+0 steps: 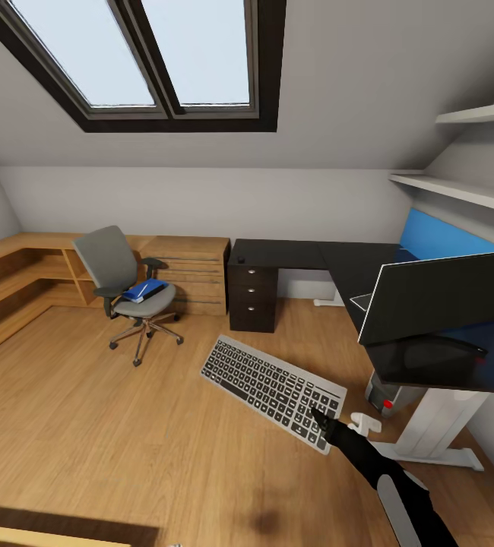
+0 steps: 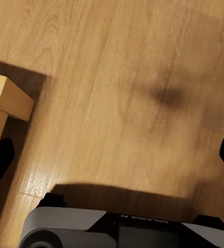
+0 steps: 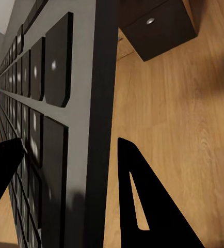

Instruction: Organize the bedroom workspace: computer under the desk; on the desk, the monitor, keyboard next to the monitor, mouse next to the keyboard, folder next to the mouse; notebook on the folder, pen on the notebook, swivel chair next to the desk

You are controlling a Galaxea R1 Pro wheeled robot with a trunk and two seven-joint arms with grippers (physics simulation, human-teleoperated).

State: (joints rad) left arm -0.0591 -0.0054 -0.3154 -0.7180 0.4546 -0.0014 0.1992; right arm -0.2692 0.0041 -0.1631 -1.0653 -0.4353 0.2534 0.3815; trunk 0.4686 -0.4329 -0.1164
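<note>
Right jaws (image 1: 317, 415) grasping keyboard (image 1: 273, 382) edge | left jaws (image 2: 112, 155) released | monitor (image 1: 441, 296), desk (image 1: 353, 262) beside

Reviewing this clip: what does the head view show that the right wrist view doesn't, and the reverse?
Head view alone: the swivel chair with the blue folder on its seat, the monitor on the desk, the computer beneath it, and the skylight.

Right wrist view alone: the right gripper with fingers either side of the keyboard edge, close up.

Both: the keyboard, the black drawer unit, the wood floor.
</note>
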